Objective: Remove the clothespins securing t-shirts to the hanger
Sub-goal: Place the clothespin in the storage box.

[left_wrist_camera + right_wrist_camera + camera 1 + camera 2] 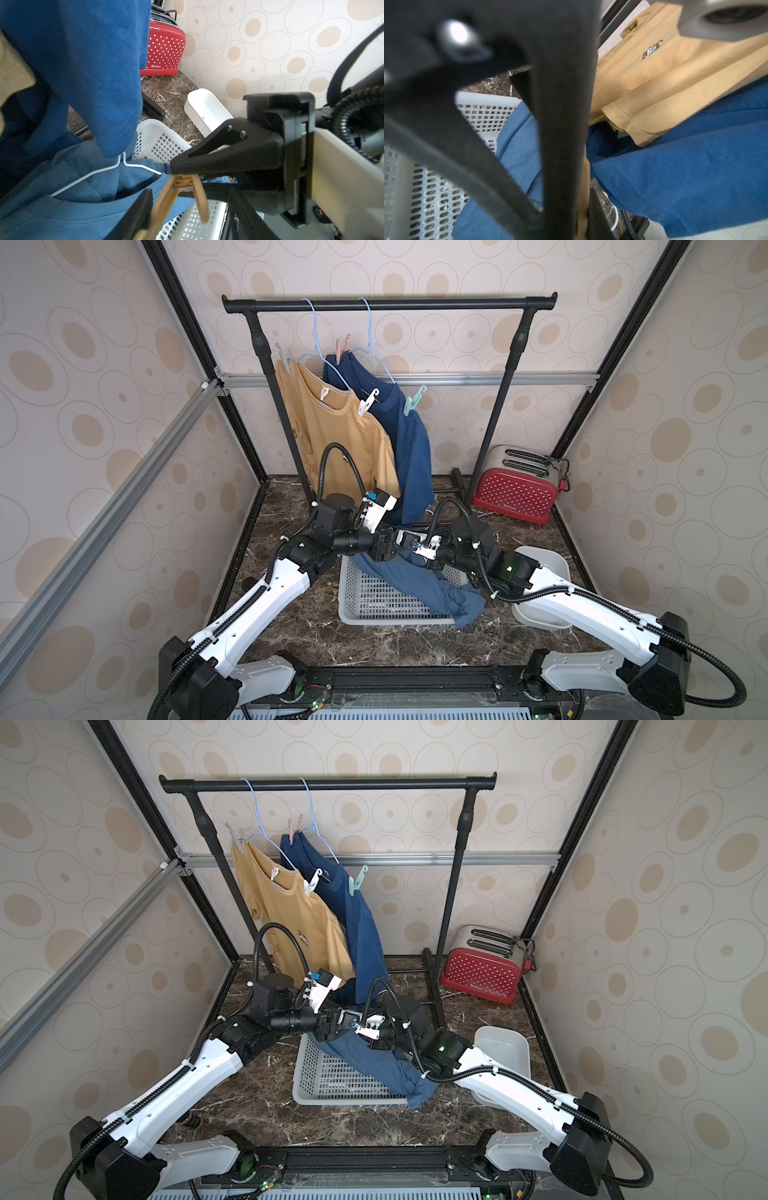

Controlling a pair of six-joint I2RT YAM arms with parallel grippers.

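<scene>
Orange-yellow peg (184,181) is pinched near its spring end in my R tool (584,199), held over the basket (353,605) on the desk (316,635), where the loose blue t-shirt (415,589) & white hanger (87,176) slump. L tool (388,547) stands apart beside the peg's legs, not gripping: a handover, I reckon, as R sits nearer the white tub (548,568).

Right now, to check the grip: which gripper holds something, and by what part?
The right gripper pinches the orange-yellow clothespin near its ribbed, closed end.
</scene>
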